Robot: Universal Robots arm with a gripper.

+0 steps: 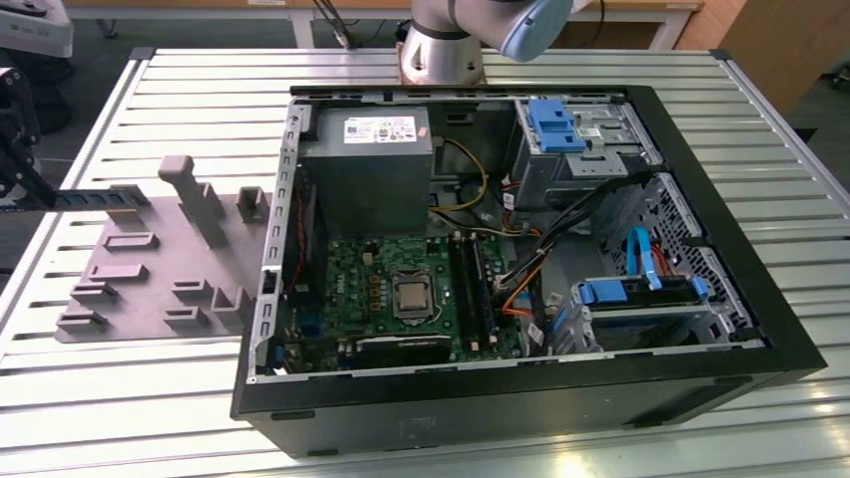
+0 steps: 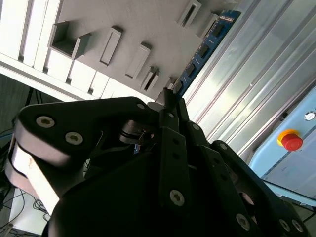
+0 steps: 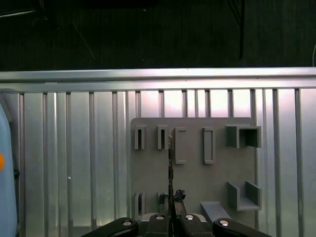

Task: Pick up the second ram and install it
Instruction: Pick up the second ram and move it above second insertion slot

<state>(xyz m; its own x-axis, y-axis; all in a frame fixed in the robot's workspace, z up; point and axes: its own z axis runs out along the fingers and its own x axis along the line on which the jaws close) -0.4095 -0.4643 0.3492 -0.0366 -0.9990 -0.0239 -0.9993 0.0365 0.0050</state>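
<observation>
Gripper (image 2: 170,98) clamped tight on the second ram (image 2: 205,49). Blue stick is held level at the exterior view's far left, mid-height, over the grey slotted holder (image 1: 146,269). Open computer case (image 1: 531,408) sits centre-right on the slatted table (image 1: 133,418).

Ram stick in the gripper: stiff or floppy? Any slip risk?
Probably stiff: the ram stick juts straight out from the gripper with no visible sag. Likely light, since it looks card-thin edge-on in the first wrist view. It seems to be held near one end, so it may pivot or slip if bumped.
</observation>
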